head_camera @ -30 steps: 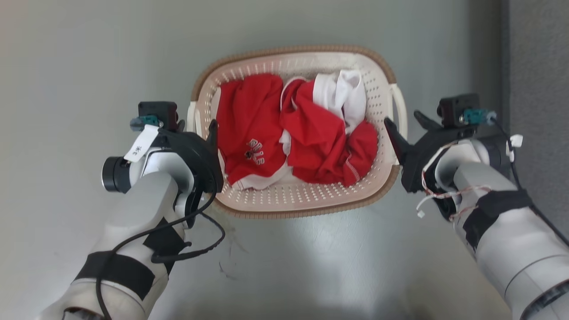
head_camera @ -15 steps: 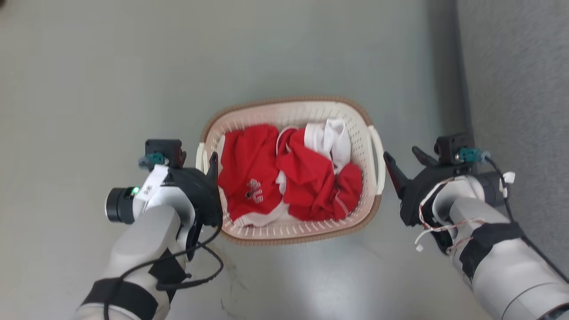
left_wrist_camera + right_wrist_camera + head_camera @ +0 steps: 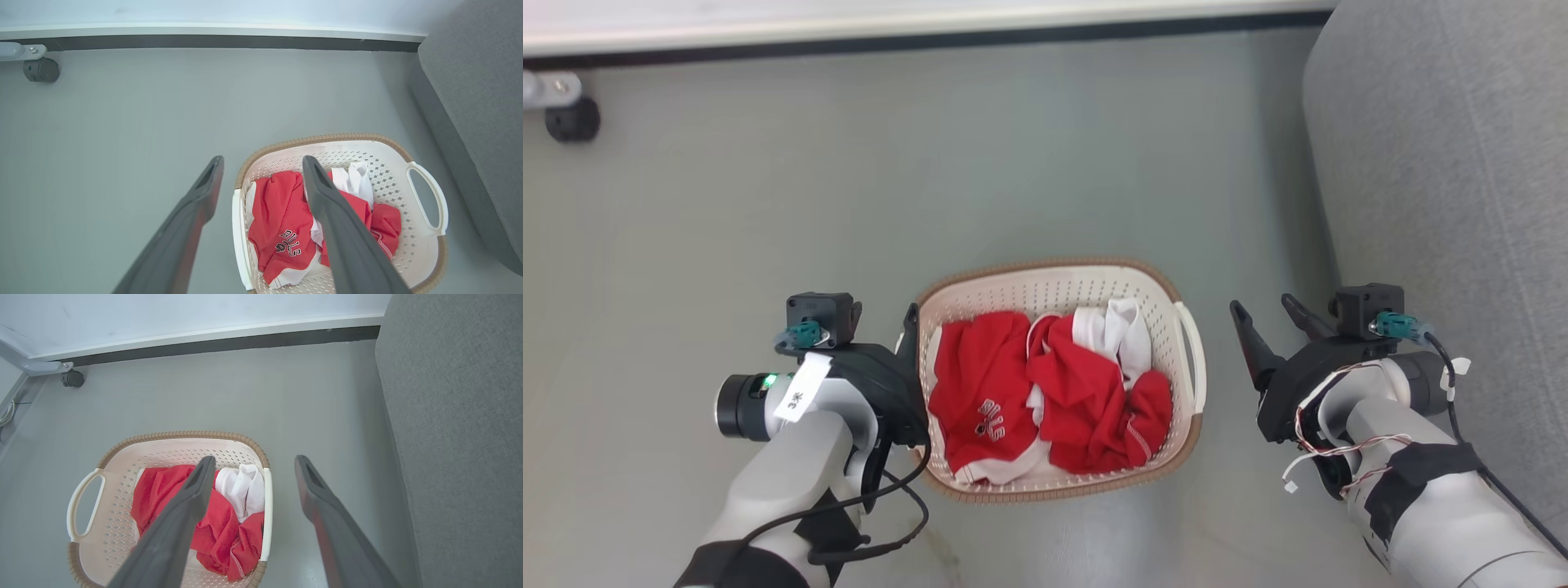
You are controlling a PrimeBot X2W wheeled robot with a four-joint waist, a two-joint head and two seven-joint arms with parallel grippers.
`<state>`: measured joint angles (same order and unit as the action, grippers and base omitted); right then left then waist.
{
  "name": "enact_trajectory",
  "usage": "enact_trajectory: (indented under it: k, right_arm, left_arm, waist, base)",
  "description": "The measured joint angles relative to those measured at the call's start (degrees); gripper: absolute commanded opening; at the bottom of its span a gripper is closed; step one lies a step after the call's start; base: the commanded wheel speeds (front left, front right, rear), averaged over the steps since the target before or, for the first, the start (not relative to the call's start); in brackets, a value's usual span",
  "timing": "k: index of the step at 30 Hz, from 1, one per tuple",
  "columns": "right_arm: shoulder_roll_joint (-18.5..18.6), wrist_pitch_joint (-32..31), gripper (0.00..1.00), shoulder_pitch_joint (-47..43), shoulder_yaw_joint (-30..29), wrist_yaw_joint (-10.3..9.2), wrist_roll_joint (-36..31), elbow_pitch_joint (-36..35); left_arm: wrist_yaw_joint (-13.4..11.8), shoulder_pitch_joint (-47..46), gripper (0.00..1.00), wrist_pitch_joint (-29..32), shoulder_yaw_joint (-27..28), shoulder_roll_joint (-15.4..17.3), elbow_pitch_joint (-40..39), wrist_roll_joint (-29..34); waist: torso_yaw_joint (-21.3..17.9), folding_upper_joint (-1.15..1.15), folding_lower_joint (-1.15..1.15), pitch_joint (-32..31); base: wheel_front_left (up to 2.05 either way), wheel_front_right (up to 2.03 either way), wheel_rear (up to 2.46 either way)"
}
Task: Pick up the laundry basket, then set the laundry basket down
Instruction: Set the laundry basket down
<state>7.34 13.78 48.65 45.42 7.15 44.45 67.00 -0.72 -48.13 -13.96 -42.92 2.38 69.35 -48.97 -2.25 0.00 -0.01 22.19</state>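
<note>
Grey smooth floor [image 3: 1045, 163] runs back to a white skirting board with a dark strip [image 3: 931, 20], with a grey fabric-covered seat [image 3: 1445, 163] along the right and a small black caster wheel [image 3: 572, 121] at the far left. On the floor, near the robot and between its two arms, sits the cream-white oval plastic laundry basket [image 3: 1013, 296]. It has perforated walls, a brown woven-look rim and a white loop handle on its right side. Inside lies a crumpled red garment with white trim [image 3: 980, 392], whose lettering is only partly legible, and a bunched white cloth [image 3: 1123, 335] at the far right.

The left gripper [image 3: 263, 163] has its fingers spread apart. In the left wrist view they fall either side of the basket's left handle, but they do not touch it. In the head view that handle is hidden behind the gripper.

The right gripper [image 3: 1262, 305] is also spread wide, just beside the right handle and clear of it. Both wrist views cut off the basket's near rim.
</note>
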Motion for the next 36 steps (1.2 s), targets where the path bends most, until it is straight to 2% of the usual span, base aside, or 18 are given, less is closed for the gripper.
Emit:
enact_trajectory:
  k: [7, 11, 21, 31, 36]
  right_arm:
    - [1.1, 0.5, 1.0, -0.4, -1.7, -0.18, 0.0, -2.5]
    - [2.0, 0.5, 1.0, -2.0, -3.1, -1.44, -0.1, -5.7]
    - [5.9, 0.5, 1.0, -7.2, -6.9, -5.35, -3.5, -16.3]
    - [8.7, 0.5, 1.0, -16.3, -10.4, -10.73, -7.7, -29.9]
    - [9.3, 0.5, 1.0, -19.8, -11.4, -11.73, -9.2, -35.5]
  left_arm:
    - [-0.9, 1.0, 1.0, -0.3, 1.2, 1.4, -3.3, 0.5]
    - [-2.2, 3.1, 1.0, -0.3, 3.0, 2.6, -7.2, 0.8]
    - [-4.9, 11.3, 1.0, -0.3, 6.8, 6.4, -21.3, 5.9]
    - [-6.4, 23.8, 1.0, -0.4, 12.0, 10.3, -39.6, 11.8]
    - [-6.4, 29.2, 1.0, -0.4, 15.2, 11.5, -46.5, 14.7]
  waist:
    - [-0.4, 0.0, 0.01, -3.6]
    - [-0.5, 0.0, 0.01, -5.6]
    - [-0.3, 0.0, 0.01, -10.6]
    - [0.0, 0.0, 0.01, -15.4]
    - [-0.1, 0.0, 0.01, -16.9]
  base:
    - [0.0, 0.0, 0.0]
    - [0.0, 0.0, 0.0]
    - [0.0, 0.0, 0.0]
    - [0.0, 0.0, 0.0]
    - [0.0, 0.0, 0.0]
